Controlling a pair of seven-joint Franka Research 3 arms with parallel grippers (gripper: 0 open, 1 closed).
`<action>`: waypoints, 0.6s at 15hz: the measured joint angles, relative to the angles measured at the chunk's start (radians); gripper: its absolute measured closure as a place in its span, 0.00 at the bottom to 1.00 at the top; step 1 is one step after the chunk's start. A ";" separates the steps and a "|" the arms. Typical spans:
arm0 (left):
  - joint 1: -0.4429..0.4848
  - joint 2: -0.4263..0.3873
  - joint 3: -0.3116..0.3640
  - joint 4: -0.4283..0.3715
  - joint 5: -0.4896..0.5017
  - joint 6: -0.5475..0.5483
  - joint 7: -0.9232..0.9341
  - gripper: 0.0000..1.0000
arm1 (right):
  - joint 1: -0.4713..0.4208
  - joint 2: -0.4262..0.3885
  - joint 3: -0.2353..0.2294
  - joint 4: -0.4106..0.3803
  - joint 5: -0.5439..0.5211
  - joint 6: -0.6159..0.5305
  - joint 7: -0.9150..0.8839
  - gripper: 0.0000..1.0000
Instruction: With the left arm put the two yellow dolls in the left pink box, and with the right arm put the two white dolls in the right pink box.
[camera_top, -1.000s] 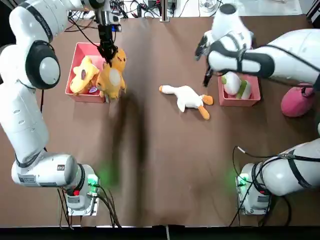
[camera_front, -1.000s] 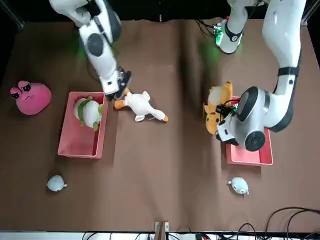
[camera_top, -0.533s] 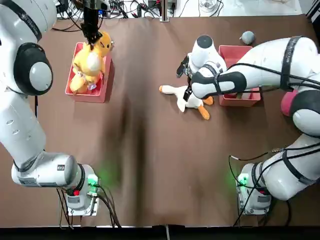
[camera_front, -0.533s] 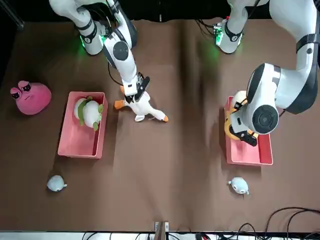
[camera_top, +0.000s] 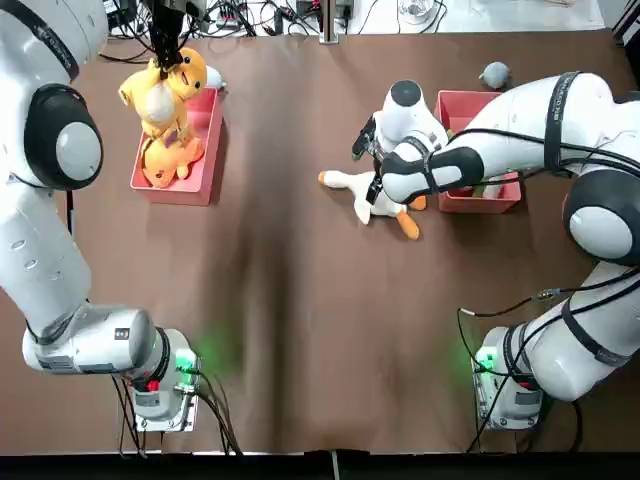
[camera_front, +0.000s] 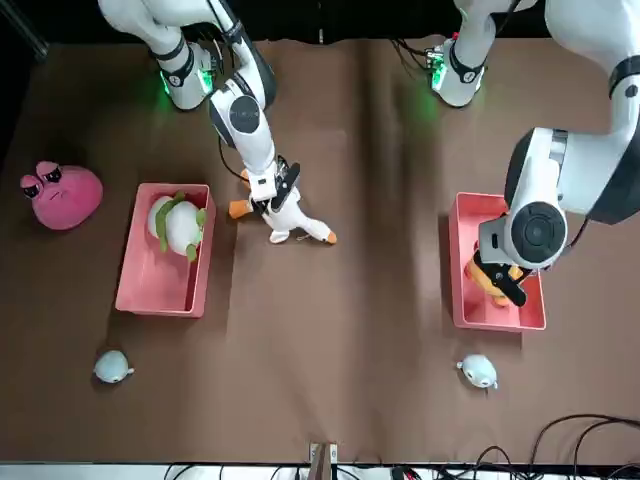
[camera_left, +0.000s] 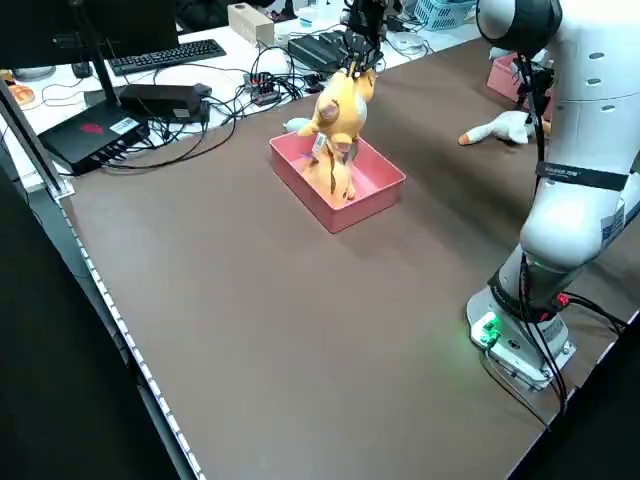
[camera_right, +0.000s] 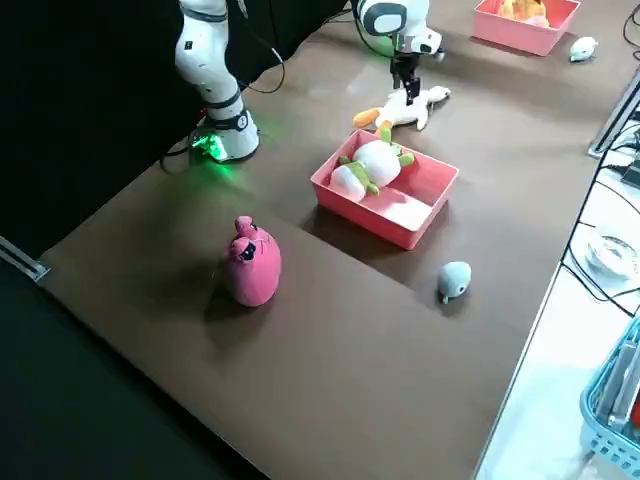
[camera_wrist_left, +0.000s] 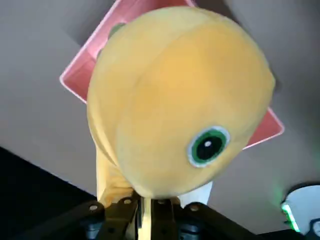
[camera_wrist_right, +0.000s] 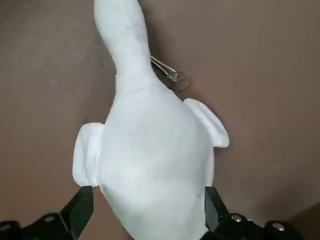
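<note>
Left claw (camera_top: 163, 62), gripping a yellow doll (camera_top: 160, 92), should centre over the left pink box (camera_top: 205, 140); right claw (camera_wrist_right: 145, 207), wide, probably straddles the goose (camera_wrist_right: 145, 160).

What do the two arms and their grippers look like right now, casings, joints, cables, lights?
Both arms have glossy white rounded casings with dark grey joint caps and black bands. The left gripper and right gripper have black fingers. Black cables run from each base, where a green light glows.

No text, label, brand, number or sign is fully readable in any view.
</note>
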 joint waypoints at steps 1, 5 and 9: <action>-0.006 0.000 -0.002 0.000 0.023 0.001 0.005 0.92 | 0.003 0.005 0.001 0.000 -0.003 0.006 0.000 0.07; -0.034 0.000 -0.006 -0.002 0.083 0.016 0.006 0.93 | 0.005 0.017 -0.001 0.000 -0.008 0.024 0.000 0.46; -0.023 0.027 -0.006 -0.018 0.083 0.072 0.006 0.93 | 0.005 0.017 -0.003 0.002 -0.023 0.026 0.000 0.75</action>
